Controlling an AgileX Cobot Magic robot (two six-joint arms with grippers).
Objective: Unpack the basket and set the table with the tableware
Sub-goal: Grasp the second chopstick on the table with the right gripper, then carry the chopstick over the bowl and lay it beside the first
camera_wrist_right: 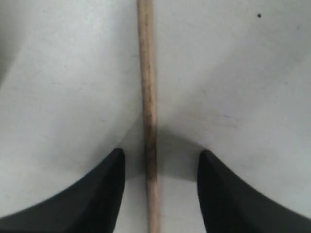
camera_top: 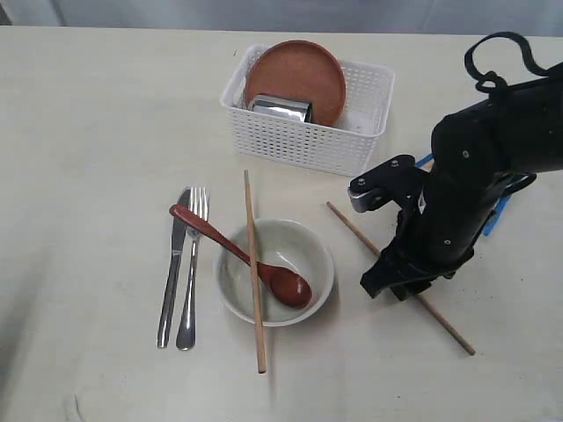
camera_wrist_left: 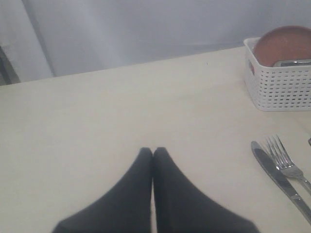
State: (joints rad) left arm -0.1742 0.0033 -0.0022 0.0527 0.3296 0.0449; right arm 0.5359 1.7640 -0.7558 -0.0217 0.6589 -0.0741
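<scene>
- Right wrist view: the right gripper (camera_wrist_right: 161, 152) straddles one wooden chopstick (camera_wrist_right: 147, 97) lying flat on the table (camera_wrist_right: 252, 87). Its jaws are spread with gaps either side, gripping nothing, probably lined up to pinch it.
- The left gripper (camera_wrist_left: 152, 151) rests closed and empty, left of the knife (camera_wrist_left: 272, 170) and fork (camera_wrist_left: 284, 162).
- The far basket (camera_top: 299, 145) holds the plate (camera_top: 295, 75) and steel cup (camera_top: 280, 109); bare tabletop lies left.

No readable text, no labels, brands, numbers or signs in any view, nothing legible on the white basket (camera_top: 303, 141), nothing legible on the tabletop (camera_top: 88, 123)
</scene>
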